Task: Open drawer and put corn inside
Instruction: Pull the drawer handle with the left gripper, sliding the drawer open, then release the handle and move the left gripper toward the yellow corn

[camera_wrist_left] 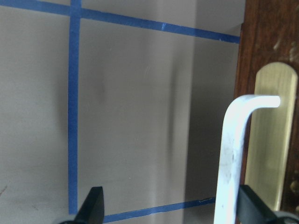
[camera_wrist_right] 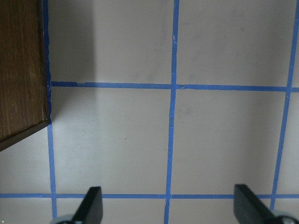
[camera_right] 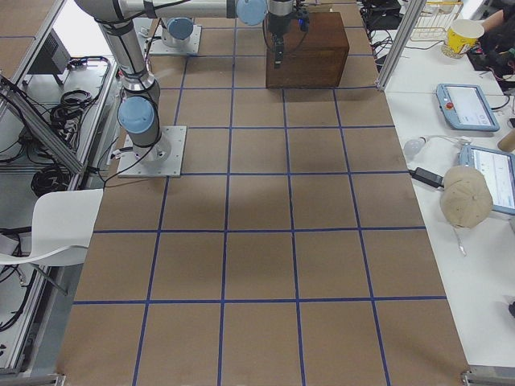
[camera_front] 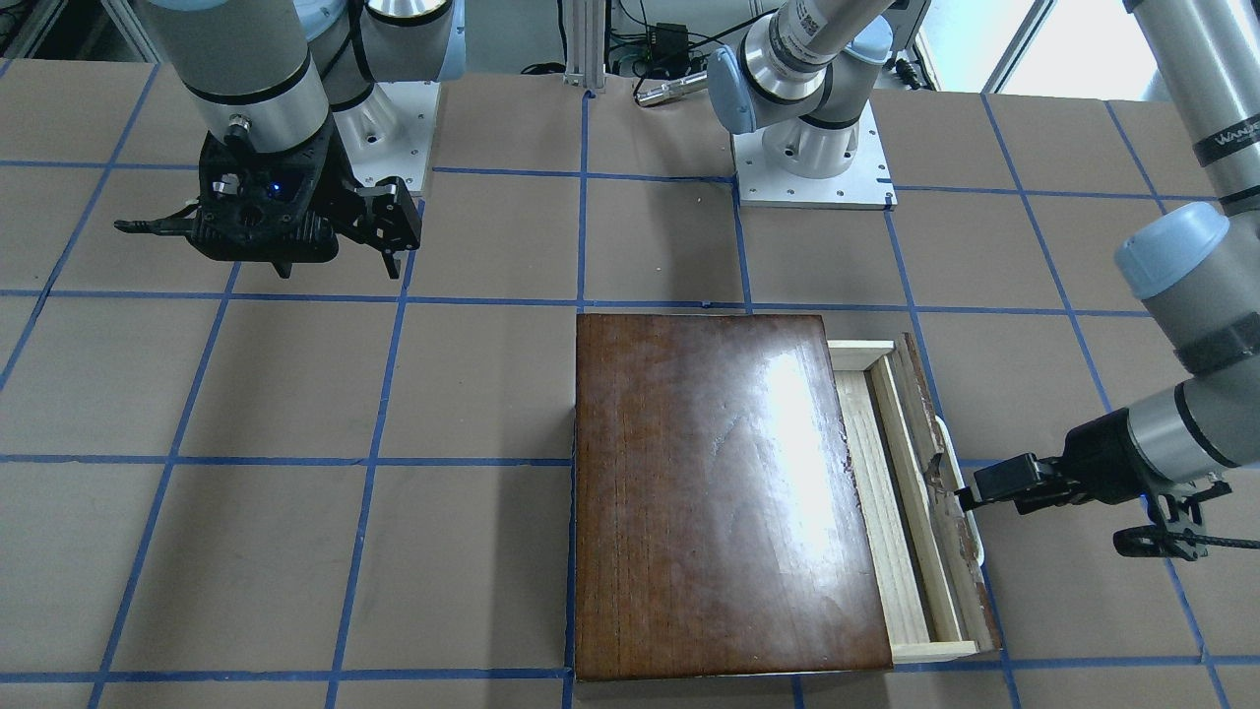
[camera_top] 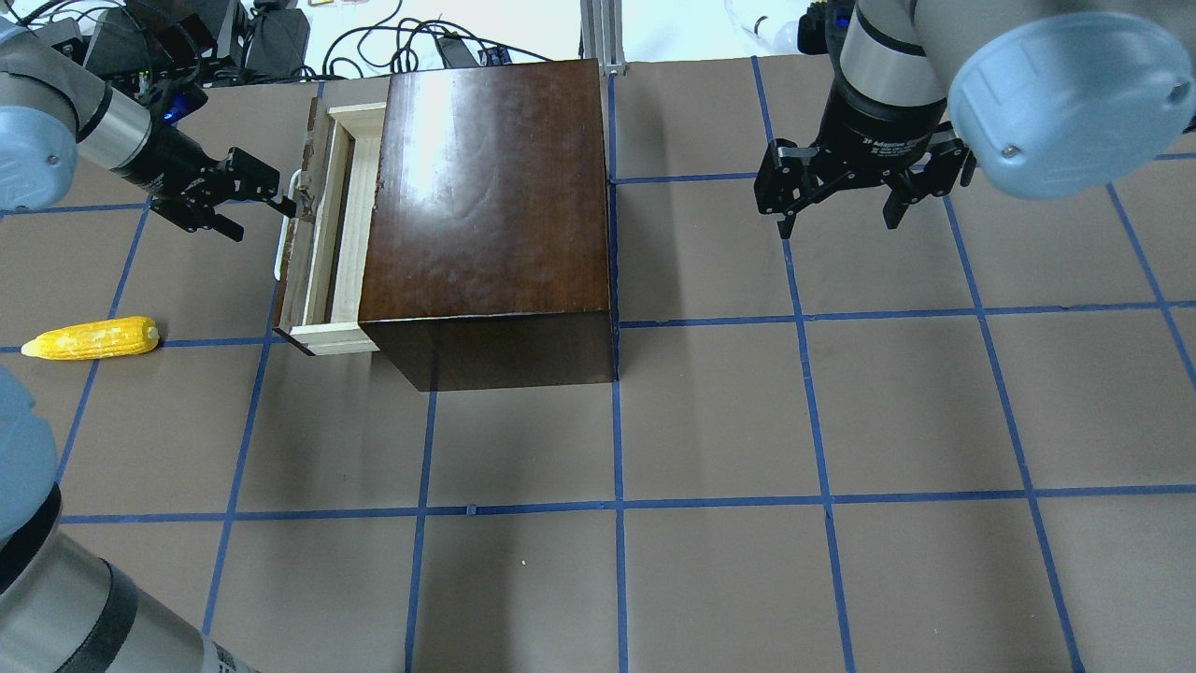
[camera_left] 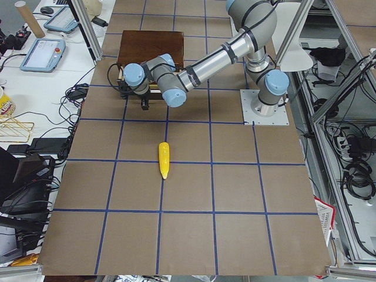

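I see L gripper (camera_wrist_left: pixel 173 213) jaws spread, white handle (camera_wrist_left: pixel 231 154) between them, close by one finger; drawer (camera_top: pixel 355 206) partly out of box (camera_top: pixel 486 206); corn (camera_top: pixel 92 338) on table (camera_top: pixel 710 421), well apart from L jaws, farther yet from R gripper (camera_top: pixel 836 210), jaws spread too

A robotics laboratory is being shown. Two industrial robot arms, the left arm (camera_left: pixel 211 61) and the right arm (camera_right: pixel 121 40), are being carried on white base plates (camera_front: pixel 856 182) bolted to a large desk (camera_right: pixel 257 265). The desk is being covered with brown sheeting and divided into squares by blue tape (camera_right: pixel 322 229). It is being framed by aluminium profile posts (camera_right: pixel 400 40). Teach pendants (camera_right: pixel 467 106) are being kept on a white side bench (camera_right: pixel 426 96), and bundles of cables (camera_top: pixel 374 42) are being trailed behind the desk. A white chair (camera_right: pixel 56 225) is being kept beside the wire-laden racks (camera_right: pixel 48 121).
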{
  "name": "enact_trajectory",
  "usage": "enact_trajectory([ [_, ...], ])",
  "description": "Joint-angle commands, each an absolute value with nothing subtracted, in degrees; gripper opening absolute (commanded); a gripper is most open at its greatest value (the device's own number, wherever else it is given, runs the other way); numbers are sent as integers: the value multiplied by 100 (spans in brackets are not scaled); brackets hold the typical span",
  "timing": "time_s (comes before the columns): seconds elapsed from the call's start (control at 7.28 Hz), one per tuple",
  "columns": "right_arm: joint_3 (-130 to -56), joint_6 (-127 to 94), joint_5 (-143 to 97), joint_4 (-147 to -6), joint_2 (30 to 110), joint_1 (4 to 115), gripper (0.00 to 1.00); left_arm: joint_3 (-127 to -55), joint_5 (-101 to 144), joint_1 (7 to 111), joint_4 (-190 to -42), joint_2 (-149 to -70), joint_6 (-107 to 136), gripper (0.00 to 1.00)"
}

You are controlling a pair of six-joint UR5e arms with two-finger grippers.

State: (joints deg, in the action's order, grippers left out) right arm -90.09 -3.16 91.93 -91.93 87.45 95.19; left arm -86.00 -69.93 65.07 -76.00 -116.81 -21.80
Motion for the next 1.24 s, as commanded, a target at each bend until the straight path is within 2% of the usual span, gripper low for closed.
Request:
enact_trajectory([
  [0.0, -9009, -316, 9193, -9193, 8745, 9519, 100, -8570, -6996, 6495, -7602, -11681, -2180, 100],
  [0.55, -9009, -316, 9193, -9193, 8745, 9519, 100, -8481, -7462, 6233, -7830, -11348, -2537, 100],
  [1.1, -9009, -316, 9193, -9193, 8745, 9519, 100, -8665, -8761, 5258, -7866, -11206, -6161, 100],
])
